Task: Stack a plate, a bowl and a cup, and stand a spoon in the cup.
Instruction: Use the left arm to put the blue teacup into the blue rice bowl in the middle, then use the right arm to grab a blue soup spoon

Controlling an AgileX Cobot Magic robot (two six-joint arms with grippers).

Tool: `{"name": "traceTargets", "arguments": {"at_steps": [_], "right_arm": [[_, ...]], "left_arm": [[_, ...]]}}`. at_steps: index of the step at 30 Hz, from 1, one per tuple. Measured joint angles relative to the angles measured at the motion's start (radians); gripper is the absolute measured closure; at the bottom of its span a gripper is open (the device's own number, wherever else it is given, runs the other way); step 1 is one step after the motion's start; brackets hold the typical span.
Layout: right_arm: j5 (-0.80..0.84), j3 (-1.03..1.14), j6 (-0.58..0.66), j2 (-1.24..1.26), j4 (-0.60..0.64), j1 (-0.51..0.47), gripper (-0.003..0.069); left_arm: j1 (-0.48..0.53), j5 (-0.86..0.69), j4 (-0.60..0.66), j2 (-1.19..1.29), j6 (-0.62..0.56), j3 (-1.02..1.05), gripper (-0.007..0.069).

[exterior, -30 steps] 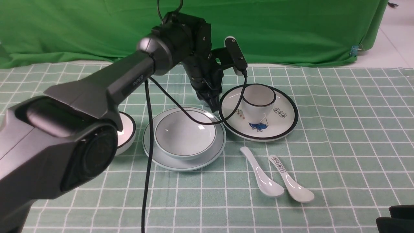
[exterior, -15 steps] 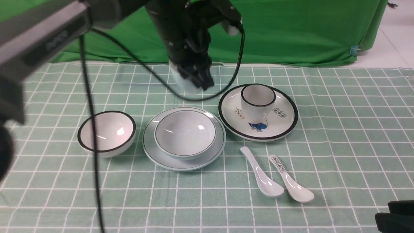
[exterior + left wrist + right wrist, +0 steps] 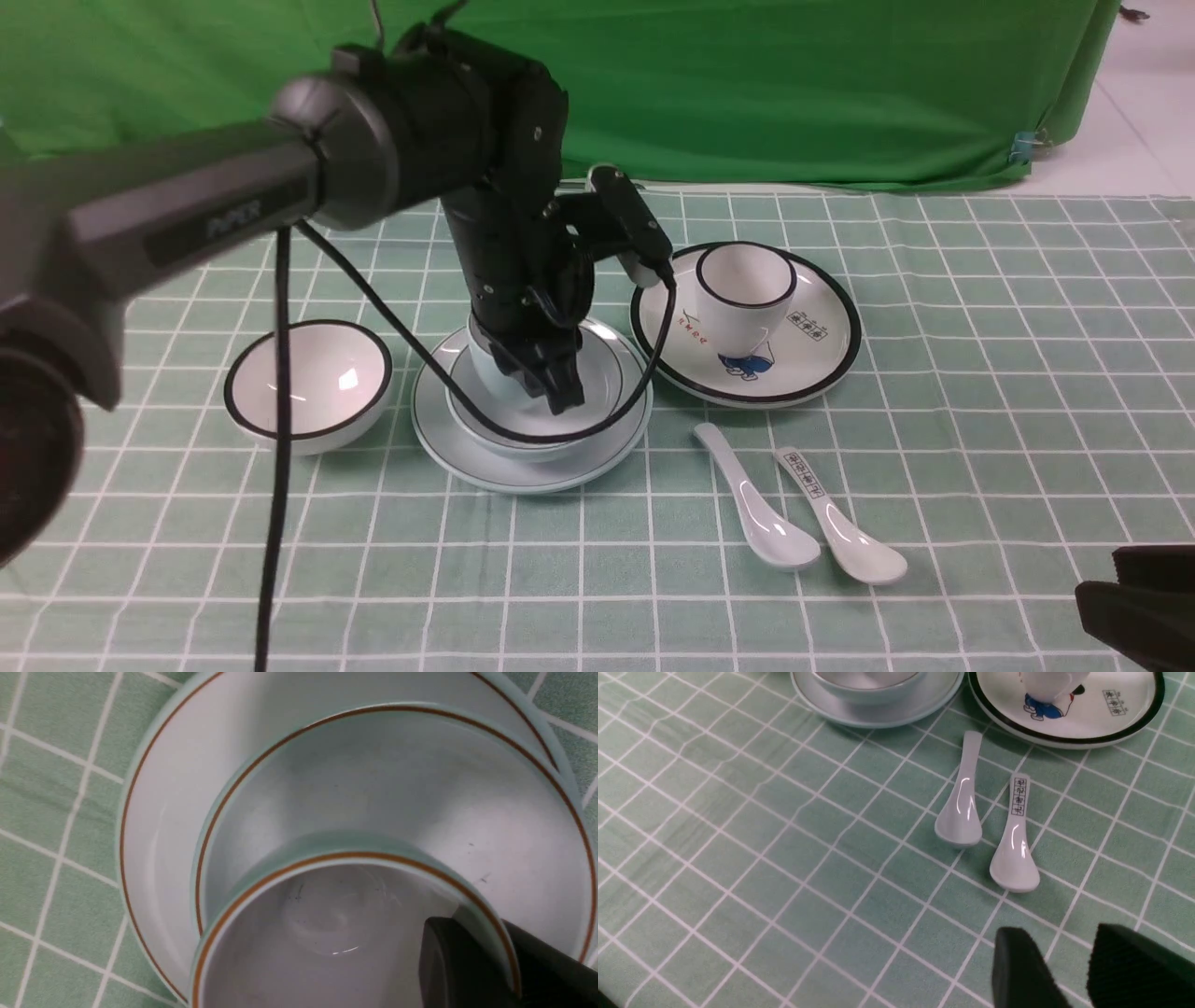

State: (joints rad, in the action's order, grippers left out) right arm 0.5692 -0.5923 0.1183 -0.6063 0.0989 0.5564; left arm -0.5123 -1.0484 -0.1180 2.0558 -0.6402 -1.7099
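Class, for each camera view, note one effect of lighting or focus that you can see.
Front view: a bright glare spot inside the black-rimmed bowl. Left wrist view: the cup, close to the lens, looks soft. Right wrist view: white glare streaks on the spoon and the marked spoon.

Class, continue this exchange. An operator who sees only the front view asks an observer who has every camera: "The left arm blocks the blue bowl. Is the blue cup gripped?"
Observer: Yes. In the left wrist view the left gripper pinches the cup wall, with one finger inside the rim.
Operator: What is under the cup?
Observer: Its rim overlaps the bowl rim, and the bowl sits on the plate. I cannot tell whether cup and bowl touch.
Operator: And the right gripper?
Observer: The right wrist view shows the right gripper open and empty above the cloth, apart from the spoon.
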Motion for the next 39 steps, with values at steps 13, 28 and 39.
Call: {"name": "traceTargets", "arguments": {"at_steps": [13,28,39], "right_arm": [[0.023,0.0,-0.028,0.0,0.0,0.0,0.0391],[0.156,-0.2,-0.031,-0.353,0.0,0.0,0.0308],[0.162,-0.499,-0.024,-0.798,0.001,0.001,0.0305]], "left_arm": [[-0.001,0.027,-0.006,0.014,0.0,0.0,0.0502],[-0.001,-0.033,0.101,-0.181,0.095,0.001,0.0141],[-0.001,-0.146,0.145,-0.658,0.326,0.143,0.0461]]}}
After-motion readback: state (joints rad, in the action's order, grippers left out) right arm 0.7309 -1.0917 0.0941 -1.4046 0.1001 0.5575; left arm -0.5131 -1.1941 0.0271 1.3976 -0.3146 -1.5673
